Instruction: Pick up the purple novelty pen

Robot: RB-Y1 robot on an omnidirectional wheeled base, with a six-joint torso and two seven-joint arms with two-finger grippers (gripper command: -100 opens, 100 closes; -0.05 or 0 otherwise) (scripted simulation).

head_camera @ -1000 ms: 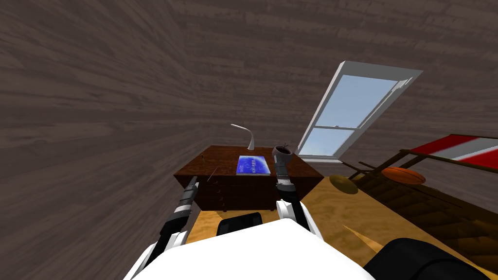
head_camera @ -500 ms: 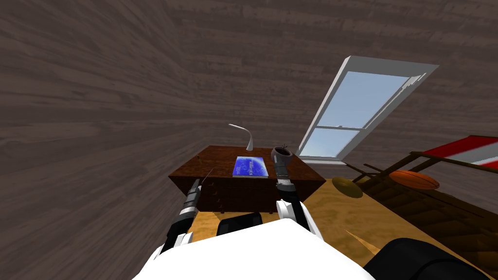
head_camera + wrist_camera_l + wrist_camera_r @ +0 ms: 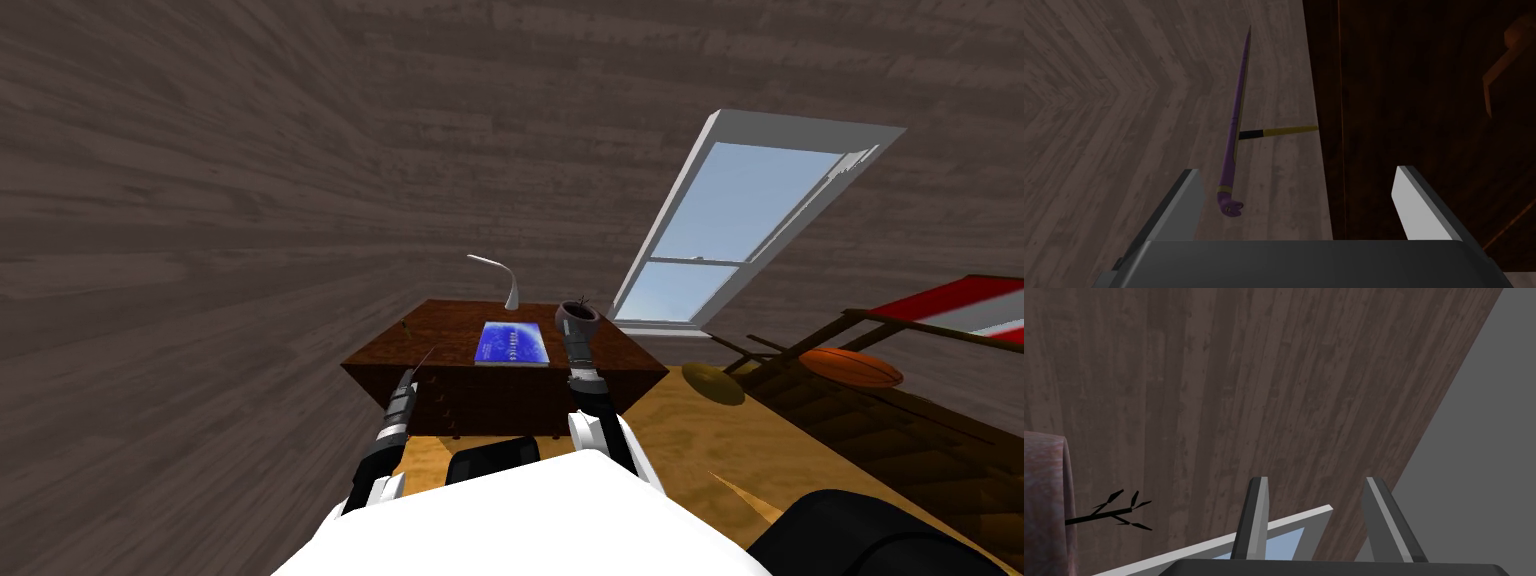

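Dark wooden desk: at its left edge, the purple pen ends between the wide-spread left gripper fingers, touching neither; the right gripper over the desk is half-spread and empty.

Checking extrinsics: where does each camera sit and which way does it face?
Head: on the head, steeply down-forward at desk and window; both forearms show.
Left wrist: on left hand, along open left pincer at purple pen beside the desk.
Right wrist: on right hand, along open right pincer, past pot toward window.
Shared: head and left wrist, desk and pen; head and right wrist, pot and window.
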